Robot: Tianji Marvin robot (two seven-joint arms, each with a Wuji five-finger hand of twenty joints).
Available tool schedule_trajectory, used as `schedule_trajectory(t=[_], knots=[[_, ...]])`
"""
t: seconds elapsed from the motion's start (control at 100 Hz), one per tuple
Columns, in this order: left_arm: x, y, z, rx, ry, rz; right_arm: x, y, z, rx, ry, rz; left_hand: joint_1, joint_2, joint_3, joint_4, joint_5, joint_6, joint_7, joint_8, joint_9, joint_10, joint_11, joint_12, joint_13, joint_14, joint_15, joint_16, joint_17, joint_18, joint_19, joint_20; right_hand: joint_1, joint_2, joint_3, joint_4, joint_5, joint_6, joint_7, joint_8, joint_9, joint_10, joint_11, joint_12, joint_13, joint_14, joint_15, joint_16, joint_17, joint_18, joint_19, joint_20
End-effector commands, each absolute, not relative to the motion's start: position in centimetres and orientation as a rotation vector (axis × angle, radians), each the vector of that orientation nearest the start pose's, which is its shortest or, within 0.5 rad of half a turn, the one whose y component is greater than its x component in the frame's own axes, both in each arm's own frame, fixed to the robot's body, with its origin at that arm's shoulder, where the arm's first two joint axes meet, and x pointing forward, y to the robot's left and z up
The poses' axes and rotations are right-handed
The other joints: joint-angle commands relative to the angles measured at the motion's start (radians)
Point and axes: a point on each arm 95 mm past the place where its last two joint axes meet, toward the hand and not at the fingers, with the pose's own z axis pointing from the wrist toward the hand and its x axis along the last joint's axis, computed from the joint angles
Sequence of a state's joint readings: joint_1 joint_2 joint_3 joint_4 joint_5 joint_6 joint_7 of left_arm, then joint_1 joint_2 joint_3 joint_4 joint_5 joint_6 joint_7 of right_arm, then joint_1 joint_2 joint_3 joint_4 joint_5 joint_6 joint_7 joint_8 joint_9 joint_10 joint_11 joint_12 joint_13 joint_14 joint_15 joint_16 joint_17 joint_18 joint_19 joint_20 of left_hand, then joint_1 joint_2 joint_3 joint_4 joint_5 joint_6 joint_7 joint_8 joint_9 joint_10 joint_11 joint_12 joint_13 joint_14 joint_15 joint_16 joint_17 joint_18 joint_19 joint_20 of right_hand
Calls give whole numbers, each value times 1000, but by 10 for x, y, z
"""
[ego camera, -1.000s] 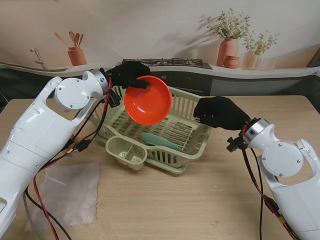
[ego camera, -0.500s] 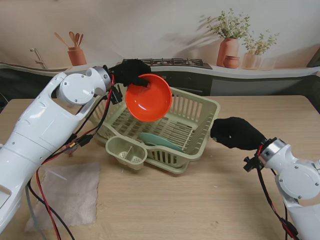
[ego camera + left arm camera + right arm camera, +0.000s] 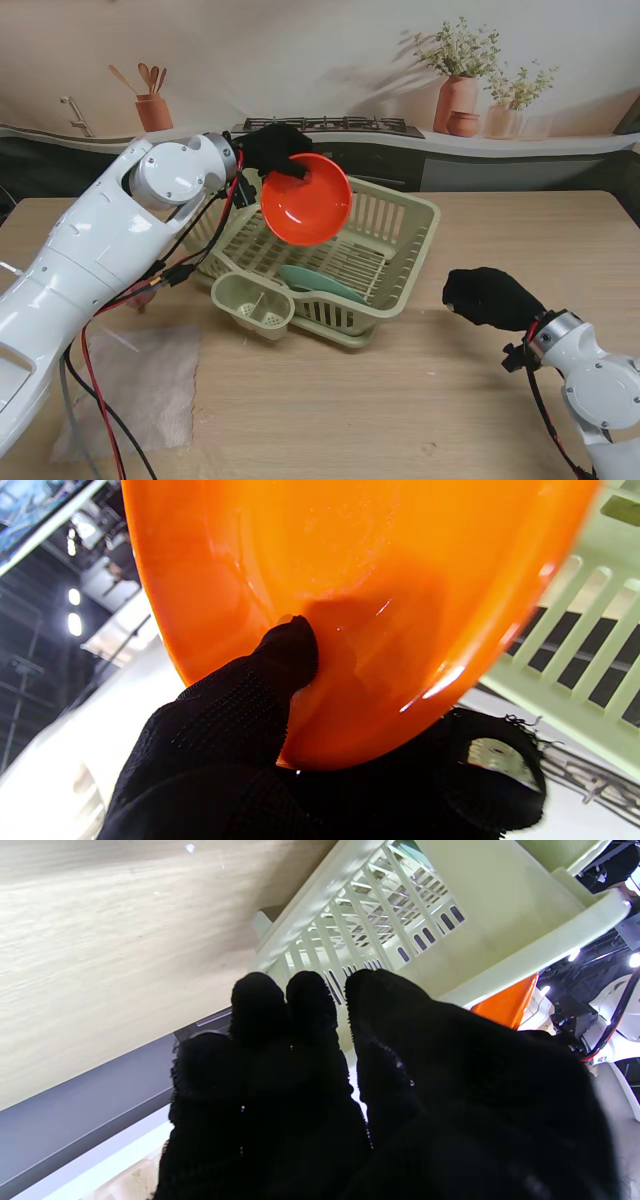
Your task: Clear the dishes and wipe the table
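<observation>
While the left hand [image 3: 272, 148] pinches the rim of an orange bowl [image 3: 306, 200] and holds it tilted on edge over the pale green dish rack [image 3: 405, 215], the stand's view shows the right hand [image 3: 492, 297] low over the bare wood, well apart from the rack on its right side and gripping nothing; a teal dish [image 3: 322, 283] already lies in the rack, just nearer to me than the bowl, and a white cloth [image 3: 135, 385] sits unused on the table [image 3: 330, 420] nearer to me than the left hand.

Seen from the left wrist, one gloved finger [image 3: 280, 652] presses the bowl's [image 3: 350, 580] glossy inner face, the rest of the hand [image 3: 280, 775] wrapping behind its rim; rack slats [image 3: 575, 640] lie just beyond.

Seen from the right wrist, the fingers [image 3: 282, 1005] lie close together and extended, curled on nothing, pointing toward the rack's [image 3: 480, 915] outer wall; how far the thumb stands off I cannot tell.

By this evidence the clearing looks nearly done, with the bowl yet to be set down; the wiping, judging by the untouched cloth, remains.
</observation>
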State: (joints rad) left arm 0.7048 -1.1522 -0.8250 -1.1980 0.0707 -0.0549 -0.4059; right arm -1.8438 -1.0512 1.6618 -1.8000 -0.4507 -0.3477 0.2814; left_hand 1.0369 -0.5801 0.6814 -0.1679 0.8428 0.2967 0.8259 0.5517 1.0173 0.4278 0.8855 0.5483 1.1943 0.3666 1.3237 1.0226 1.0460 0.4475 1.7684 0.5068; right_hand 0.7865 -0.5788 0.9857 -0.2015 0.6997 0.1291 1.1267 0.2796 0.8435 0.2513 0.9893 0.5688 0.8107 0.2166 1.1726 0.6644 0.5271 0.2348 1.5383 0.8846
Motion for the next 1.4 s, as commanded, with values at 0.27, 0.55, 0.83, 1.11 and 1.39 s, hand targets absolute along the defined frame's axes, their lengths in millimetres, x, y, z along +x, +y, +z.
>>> schedule_trajectory(t=[0.27, 0.55, 0.83, 1.11, 1.39], knots=[[583, -98, -145, -1621, 1694, -1977, 342, -98, -296, -1989, -1763, -2226, 91, 90, 74, 7, 18, -138, 137, 57, -9, 26, 26, 18, 34, 70, 40, 18, 26, -175, 279, -15, 31, -6, 38, -32, 8, 12, 8, 5, 20, 34, 25, 16, 21, 8, 26, 15, 12, -15, 45, 32], [591, -110, -160, -1674, 1753, -1917, 341, -97, -297, -2002, -1743, -2219, 92, 92, 71, 8, 19, -139, 136, 57, -11, 27, 28, 19, 27, 73, 40, 19, 26, -163, 277, -16, 30, -9, 43, -34, 14, 14, 3, 4, 26, 38, 20, 16, 27, 15, 21, 13, 16, -7, 43, 34], [597, -119, -168, -1697, 1788, -1886, 342, -99, -297, -2002, -1738, -2235, 93, 94, 70, 10, 19, -142, 135, 61, -12, 28, 29, 19, 24, 76, 42, 18, 26, -157, 276, -16, 30, -14, 47, -34, 20, 16, 0, 3, 31, 38, 16, 15, 33, 17, 18, 11, 20, -4, 42, 35], [600, -125, -182, -1725, 1858, -1817, 340, -98, -298, -2016, -1726, -2225, 95, 96, 68, 11, 19, -140, 132, 63, -14, 30, 29, 19, 22, 78, 42, 16, 25, -150, 274, -16, 30, -20, 51, -34, 26, 17, -4, 3, 35, 40, 12, 15, 33, 17, 17, 11, 21, -2, 41, 36], [600, -132, -192, -1740, 1904, -1777, 339, -98, -300, -2022, -1734, -2204, 96, 96, 64, 12, 19, -139, 129, 64, -14, 31, 29, 19, 21, 79, 42, 16, 24, -140, 272, -16, 29, -22, 55, -35, 29, 16, -7, 3, 38, 42, 9, 16, 37, 21, 15, 10, 24, 3, 41, 37]])
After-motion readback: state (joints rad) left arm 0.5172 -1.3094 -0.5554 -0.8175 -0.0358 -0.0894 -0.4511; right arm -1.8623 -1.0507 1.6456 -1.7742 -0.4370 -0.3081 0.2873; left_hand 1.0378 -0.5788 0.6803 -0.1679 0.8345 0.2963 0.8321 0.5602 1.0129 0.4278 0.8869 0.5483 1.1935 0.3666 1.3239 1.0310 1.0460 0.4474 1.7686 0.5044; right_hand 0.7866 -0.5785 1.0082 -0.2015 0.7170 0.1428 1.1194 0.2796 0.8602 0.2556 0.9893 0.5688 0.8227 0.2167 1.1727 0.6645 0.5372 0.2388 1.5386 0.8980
